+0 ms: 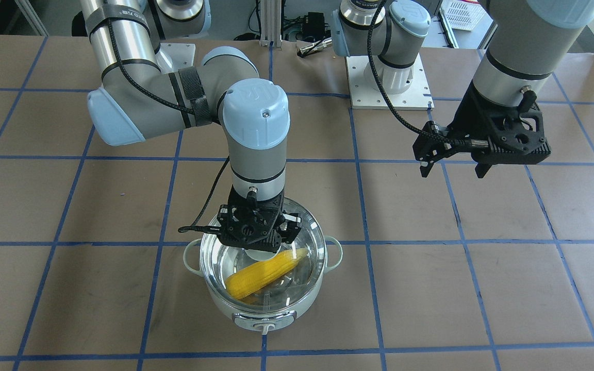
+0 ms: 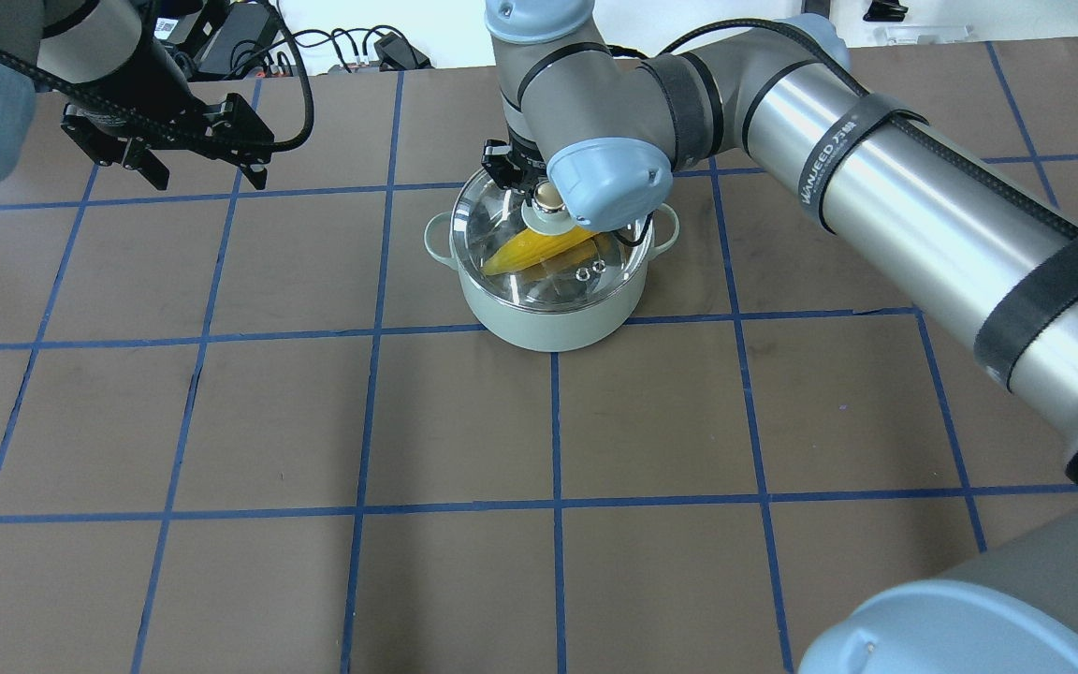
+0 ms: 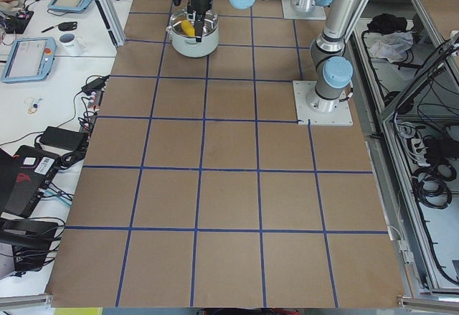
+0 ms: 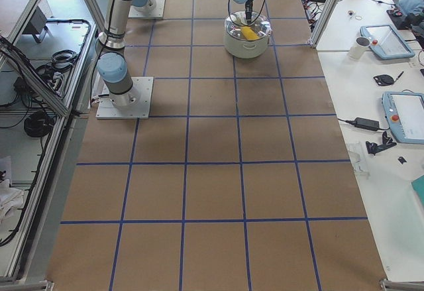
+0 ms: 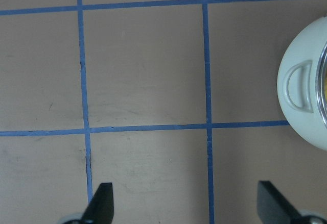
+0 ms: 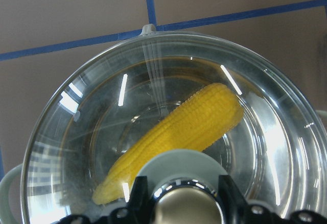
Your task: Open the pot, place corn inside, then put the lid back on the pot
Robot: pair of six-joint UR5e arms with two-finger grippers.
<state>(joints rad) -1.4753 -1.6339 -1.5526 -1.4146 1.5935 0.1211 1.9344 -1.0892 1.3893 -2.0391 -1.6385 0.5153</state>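
The mint-green pot stands on the table, also in the overhead view. The clear glass lid sits on the pot's rim. The yellow corn lies inside, seen through the glass. My right gripper is straight above the lid, its fingers pressed on both sides of the shiny knob. My left gripper hangs open and empty above bare table, well to the pot's side; its wrist view shows the pot's side with a loop handle and part of the rim.
The brown table carries a grid of blue tape. The two arm bases stand at the robot's edge. Tablets, a mug and cables lie on side benches beyond the table's ends.
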